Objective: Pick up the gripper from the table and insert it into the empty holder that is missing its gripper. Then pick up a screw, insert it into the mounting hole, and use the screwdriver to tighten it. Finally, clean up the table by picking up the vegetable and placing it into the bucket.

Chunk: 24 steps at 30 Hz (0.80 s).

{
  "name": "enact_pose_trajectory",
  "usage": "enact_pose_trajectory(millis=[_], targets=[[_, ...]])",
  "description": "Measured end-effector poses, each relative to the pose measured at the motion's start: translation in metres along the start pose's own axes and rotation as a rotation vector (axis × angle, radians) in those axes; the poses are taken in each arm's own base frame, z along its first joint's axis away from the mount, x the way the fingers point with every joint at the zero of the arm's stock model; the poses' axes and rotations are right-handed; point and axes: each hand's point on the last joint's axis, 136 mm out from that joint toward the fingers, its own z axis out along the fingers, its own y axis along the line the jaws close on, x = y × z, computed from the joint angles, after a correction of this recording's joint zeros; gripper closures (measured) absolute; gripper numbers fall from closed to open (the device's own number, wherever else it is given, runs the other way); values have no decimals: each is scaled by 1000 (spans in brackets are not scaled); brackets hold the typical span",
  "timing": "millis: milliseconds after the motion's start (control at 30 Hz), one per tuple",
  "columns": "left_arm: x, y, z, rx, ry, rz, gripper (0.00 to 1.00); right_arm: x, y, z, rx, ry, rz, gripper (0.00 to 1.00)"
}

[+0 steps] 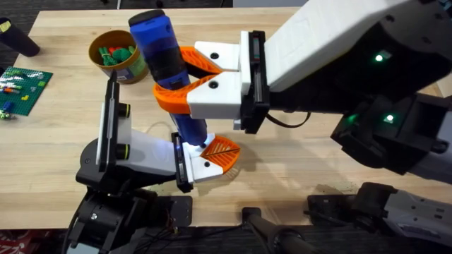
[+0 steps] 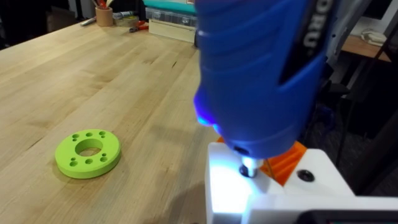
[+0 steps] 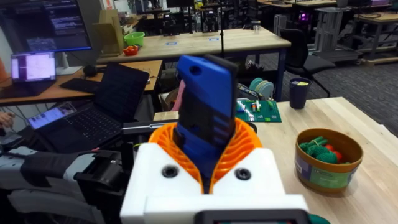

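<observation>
- The screwdriver point(image 1: 167, 67) stands nearly upright over the middle of the table point(image 1: 296, 152), blue body up and black cap at the top, narrowing down to its tip.
- The right gripper point(image 1: 185, 77) is closed around the screwdriver's body, one curved orange jaw on each side of it; the right wrist view shows the blue barrel point(image 3: 204, 118) wedged between the ribbed orange pads.
- The tip point(image 2: 248, 168) comes down onto the white holder point(image 1: 200, 164); in the left wrist view it sits at a small hole in the white block point(image 2: 236, 193), lit by a bluish glow, though whether a screw is under it is too close to tell.
- The small orange gripper point(image 1: 221, 153) with the lattice face is seated in that holder, just beside the screwdriver's tip.
- The holder belongs to the left gripper point(image 1: 205, 161), whose white and black body lies low near the front edge; I cannot tell how far its fingers are apart.
- The bucket point(image 1: 118, 55) stands well apart, toward the far left of the table, with green and red-orange vegetables point(image 1: 116, 53) inside it.
- A green baseplate point(image 1: 21, 88) lies at the left edge.
- A lime-green ring with holes point(image 2: 87, 153) lies flat on the wood, shown in the left wrist view.
</observation>
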Motion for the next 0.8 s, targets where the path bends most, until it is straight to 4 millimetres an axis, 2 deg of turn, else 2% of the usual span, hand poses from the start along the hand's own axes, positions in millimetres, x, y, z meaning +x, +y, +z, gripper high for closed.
enact_pose_trajectory(millis=[100, 500, 800], targets=[[1, 0, 0, 1, 2, -5, 983, 6, -1, 0, 5, 18, 16, 954], [1, 0, 0, 0, 2, -7, 984, 5, -2, 0, 7, 16, 16, 954], [1, 0, 0, 0, 2, -8, 984, 6, -4, 0, 19, 16, 112, 954]])
